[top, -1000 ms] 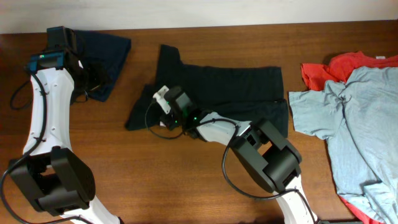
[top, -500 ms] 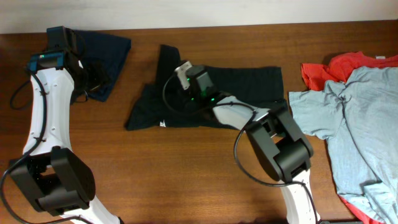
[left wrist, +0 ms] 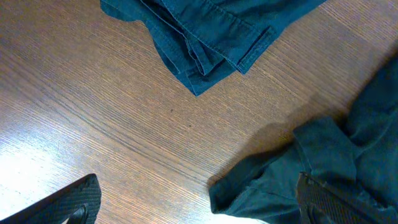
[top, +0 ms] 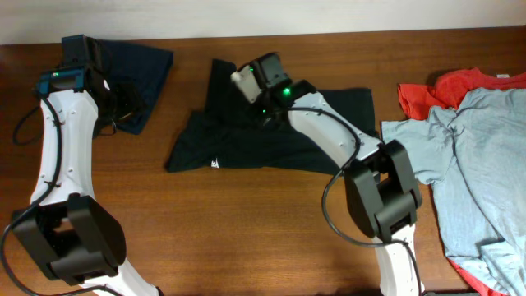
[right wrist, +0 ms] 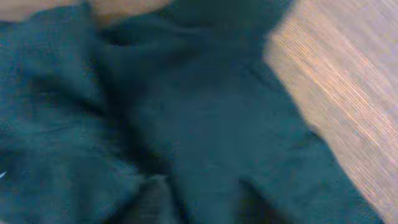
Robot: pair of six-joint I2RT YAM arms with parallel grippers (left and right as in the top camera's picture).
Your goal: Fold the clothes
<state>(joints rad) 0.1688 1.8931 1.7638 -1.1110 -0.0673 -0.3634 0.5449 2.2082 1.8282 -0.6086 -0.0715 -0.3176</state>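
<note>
Your right gripper (top: 251,80) sits low over the black T-shirt (top: 246,144), with soft, rumpled cloth right under it. The wrist view is blurred, but the gripper is opening and grips no fabric. Your left gripper (top: 82,51) is spread wide and empty above the grained wooden table (left wrist: 93,124). The navy T-shirt (left wrist: 205,31) lies just ahead of it, showing a folded, stitched hem.
</note>
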